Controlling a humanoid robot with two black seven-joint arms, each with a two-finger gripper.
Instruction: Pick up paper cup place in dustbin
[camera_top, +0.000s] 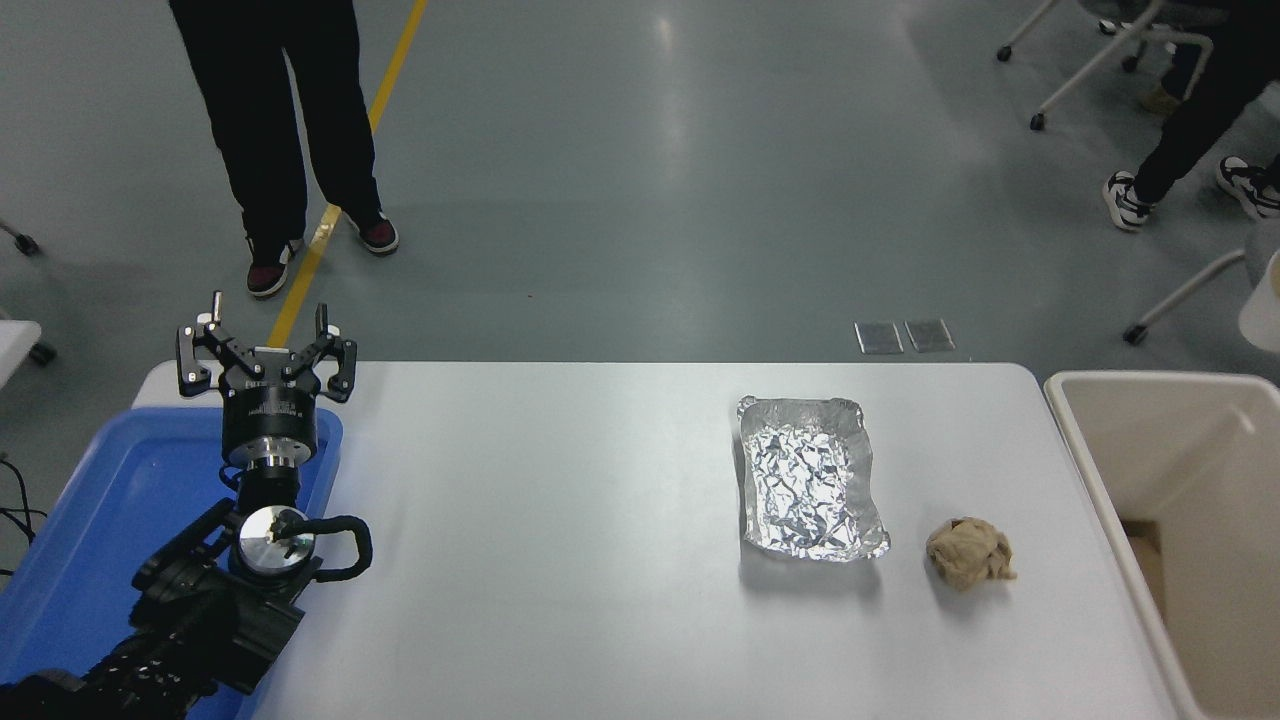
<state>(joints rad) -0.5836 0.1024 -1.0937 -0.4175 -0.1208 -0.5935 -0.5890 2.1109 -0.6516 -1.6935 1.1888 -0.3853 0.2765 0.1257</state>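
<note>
The left end effector (268, 345) sits at the surface's 9 o'clock side, above the far end of a blue plastic tray (90, 520). Its fingers are spread wide open, and it holds nothing and touches nothing. The black left arm (200, 610) comes up from the bottom left corner.

The right end effector is out of the picture, so nobody can tell how it stands. Only a small piece of the paper cup (1262, 312) shows. It peeks in at the right edge, at about 3 o'clock, up in the air above the far end of the dustbin (1100, 450). What holds the paper cup cannot be seen. The dustbin is big and cream-beige, and it stands just beside the right end of the surface.

The surface (560, 540) is white with round corners. Beyond it the floor (640, 180) is grey and shiny, with a yellow line (330, 215) running across it at 11 o'clock.

A silver foil tray (808, 480) lies on the surface toward 3 o'clock. A tan crumpled paper ball (968, 553) lies near it, closer to the dustbin. The two do not touch.

A person in dark trousers (280, 120) stands on the floor at 11 o'clock. Another person's legs (1190, 130) show at 1 o'clock, beside the legs of a wheeled chair (1090, 60). Two small flat plates (905, 336) lie in the floor just past the far edge of the surface.
</note>
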